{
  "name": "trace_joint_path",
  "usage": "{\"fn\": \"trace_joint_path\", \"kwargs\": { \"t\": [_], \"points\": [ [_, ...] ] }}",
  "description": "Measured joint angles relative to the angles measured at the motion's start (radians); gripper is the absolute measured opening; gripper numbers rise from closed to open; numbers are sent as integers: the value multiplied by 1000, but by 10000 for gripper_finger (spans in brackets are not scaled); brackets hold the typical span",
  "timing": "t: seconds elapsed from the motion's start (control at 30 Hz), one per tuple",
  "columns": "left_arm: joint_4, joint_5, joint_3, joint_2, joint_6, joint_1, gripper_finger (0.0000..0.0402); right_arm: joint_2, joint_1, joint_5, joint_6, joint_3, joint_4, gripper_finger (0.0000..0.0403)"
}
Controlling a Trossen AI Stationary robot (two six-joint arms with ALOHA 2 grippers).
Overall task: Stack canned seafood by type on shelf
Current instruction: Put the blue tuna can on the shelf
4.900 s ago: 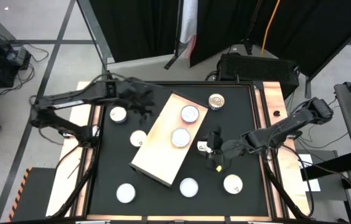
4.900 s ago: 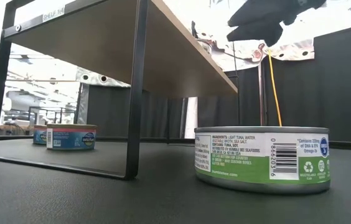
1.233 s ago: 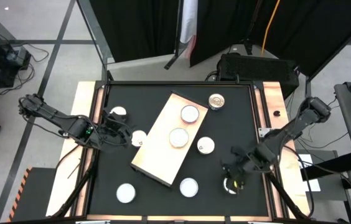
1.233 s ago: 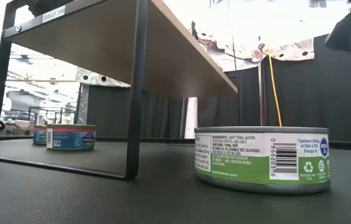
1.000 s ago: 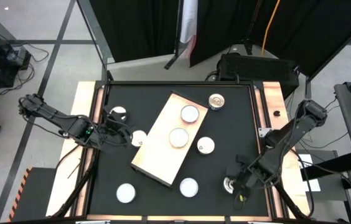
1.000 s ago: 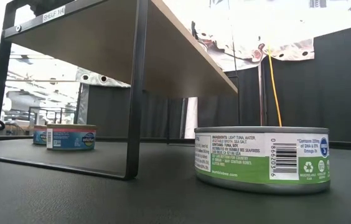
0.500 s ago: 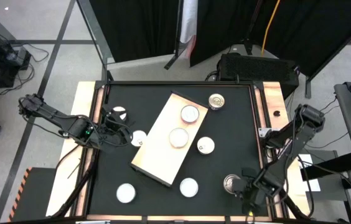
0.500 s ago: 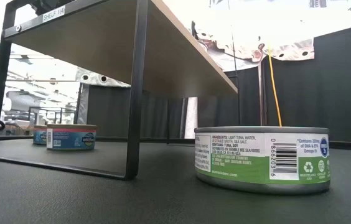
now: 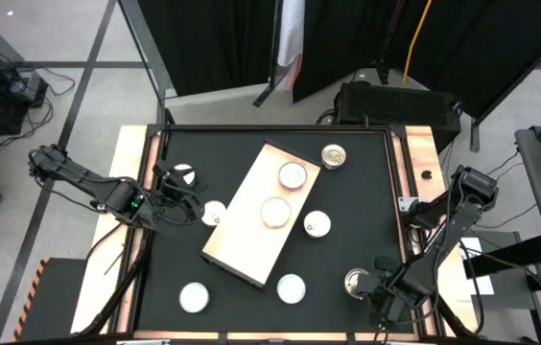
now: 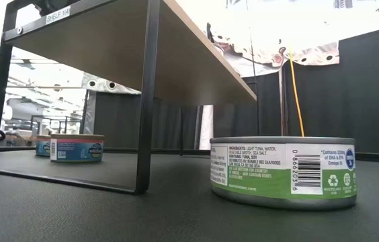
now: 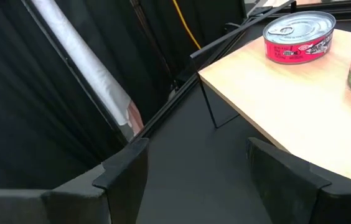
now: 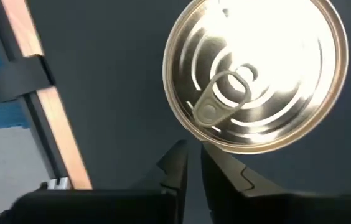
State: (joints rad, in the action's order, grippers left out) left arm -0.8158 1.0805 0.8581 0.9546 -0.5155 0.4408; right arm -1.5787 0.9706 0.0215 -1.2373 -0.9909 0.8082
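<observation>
The pale wooden shelf (image 9: 251, 225) stands slanted mid-table on black legs (image 10: 146, 101), with two tins (image 9: 293, 174) (image 9: 275, 211) on top. Several silver-topped tins rest on the black tabletop, and a golden-topped one (image 9: 334, 155) sits at the far side. My right gripper (image 9: 383, 299) is at the near right corner, shut (image 12: 192, 155), just beside a pull-tab tin (image 12: 256, 74) (image 9: 357, 282). My left gripper (image 9: 182, 196) hovers open near the table's left edge, by two tins (image 9: 183, 174) (image 9: 214, 213); nothing is between its fingers (image 11: 191, 168). My right gripper's fingertips (image 12: 210, 155) point down and stand right at the near edge of the pull-tab tin's rim (image 12: 203, 140). I cannot tell whether they touch it. The tin sits flat on the tabletop.
A green-labelled tin (image 10: 283, 171) stands close in the low view, with blue-labelled tins (image 10: 75, 146) beyond the shelf's legs. A red-labelled tin (image 11: 299, 36) shows on the shelf in the left wrist view. Copper-coloured strips (image 9: 424, 163) edge the table.
My right gripper has gone from over the pull-tab tin toward the table's near right corner and has uncovered the tin, which stays where it was.
</observation>
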Motion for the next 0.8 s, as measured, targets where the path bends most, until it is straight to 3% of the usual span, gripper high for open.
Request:
{"fn": "trace_joint_path", "kwargs": {
  "t": [0.47, 0.8],
  "points": [
    [0, 0, 0, 0, 0, 0, 269, -34, 15, -31, -52, -33, -26, 8],
    [0, -1, 0, 0, 0, 0, 269, -37, 32, 96, -93, -95, 127, 8]
  ]
}}
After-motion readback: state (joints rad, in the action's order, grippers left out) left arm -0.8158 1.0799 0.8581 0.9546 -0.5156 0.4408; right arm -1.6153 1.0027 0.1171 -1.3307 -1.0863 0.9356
